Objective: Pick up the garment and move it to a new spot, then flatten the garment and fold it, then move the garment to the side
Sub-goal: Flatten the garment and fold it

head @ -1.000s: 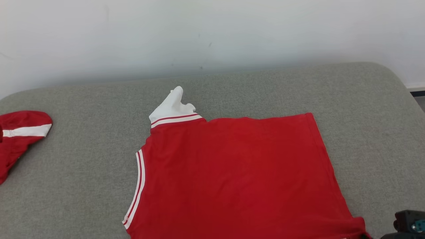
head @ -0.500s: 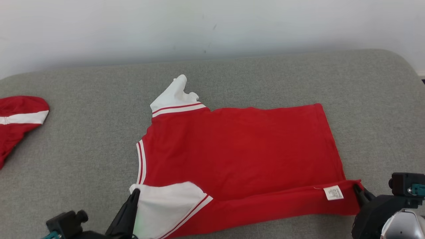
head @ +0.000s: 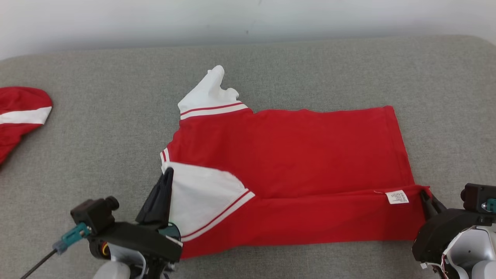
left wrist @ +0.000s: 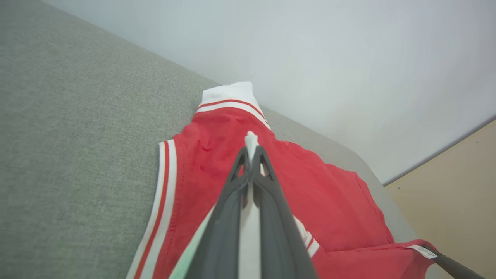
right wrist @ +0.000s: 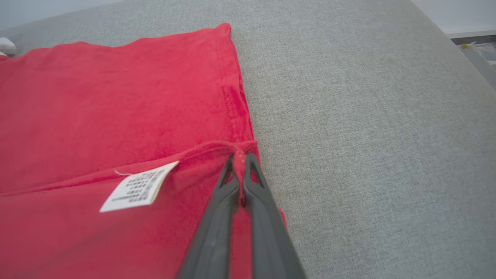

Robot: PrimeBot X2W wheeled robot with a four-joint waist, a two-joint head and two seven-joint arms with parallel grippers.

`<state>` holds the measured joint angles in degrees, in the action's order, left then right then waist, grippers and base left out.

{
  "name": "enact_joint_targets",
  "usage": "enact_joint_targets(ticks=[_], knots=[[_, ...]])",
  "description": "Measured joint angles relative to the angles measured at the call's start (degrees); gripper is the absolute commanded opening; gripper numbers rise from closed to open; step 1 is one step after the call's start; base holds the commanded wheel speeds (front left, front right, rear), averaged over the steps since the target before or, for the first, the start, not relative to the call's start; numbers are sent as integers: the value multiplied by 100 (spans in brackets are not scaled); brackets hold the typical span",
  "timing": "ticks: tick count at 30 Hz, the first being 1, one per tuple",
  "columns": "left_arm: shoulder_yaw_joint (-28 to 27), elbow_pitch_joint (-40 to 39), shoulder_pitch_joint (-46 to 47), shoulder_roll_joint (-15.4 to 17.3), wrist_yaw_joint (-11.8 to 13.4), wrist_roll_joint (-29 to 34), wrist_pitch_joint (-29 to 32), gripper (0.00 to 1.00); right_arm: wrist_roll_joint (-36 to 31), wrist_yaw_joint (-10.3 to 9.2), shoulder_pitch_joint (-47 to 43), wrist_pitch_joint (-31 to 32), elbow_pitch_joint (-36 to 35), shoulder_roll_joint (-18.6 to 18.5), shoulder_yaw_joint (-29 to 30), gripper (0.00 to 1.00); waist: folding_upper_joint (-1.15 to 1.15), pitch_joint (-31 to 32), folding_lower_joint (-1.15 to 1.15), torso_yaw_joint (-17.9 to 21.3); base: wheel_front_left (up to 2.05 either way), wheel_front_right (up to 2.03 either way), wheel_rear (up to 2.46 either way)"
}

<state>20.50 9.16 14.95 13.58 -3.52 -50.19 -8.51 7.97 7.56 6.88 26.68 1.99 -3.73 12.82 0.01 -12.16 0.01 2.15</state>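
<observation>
Since half a second ago the near edge of the red fabric shirt with white sleeves (head: 294, 151) has been carried farther over its body (my head camera has tilted too). I see the left gripper (head: 167, 172) clamped on a white sleeve and the right gripper (head: 423, 195) on the red hem corner, a white care label (head: 397, 197) just beside its tips. Ahead of both jaws the shirt lies flat on the grey fabric cushion (head: 97, 135).
</observation>
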Motion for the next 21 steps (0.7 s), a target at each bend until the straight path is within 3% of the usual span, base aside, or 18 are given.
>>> enact_joint_targets(ticks=[8, 9, 10, 21], knots=[[41, 452, 473, -10, 53, 175, -48, 0, -52, 0, 207, -261, 311, 51, -3, 0, 0, -160, -1, 28, 0, 0, 0], [34, 524, 506, -15, 77, 181, -52, 25, -57, 0, 248, -307, 365, 57, -9, 23, 0, -173, 0, 38, 0, 0, 0], [27, 590, 534, -23, 109, 192, -58, 100, -80, 0, 288, -383, 404, 60, 5, 100, 0, -185, -1, 47, 0, 0, 0], [-32, 792, 308, 90, 304, 666, -517, 100, 40, 0, 492, -1053, 502, 77, 189, 100, 0, -24, -1, 44, 0, 0, 0]])
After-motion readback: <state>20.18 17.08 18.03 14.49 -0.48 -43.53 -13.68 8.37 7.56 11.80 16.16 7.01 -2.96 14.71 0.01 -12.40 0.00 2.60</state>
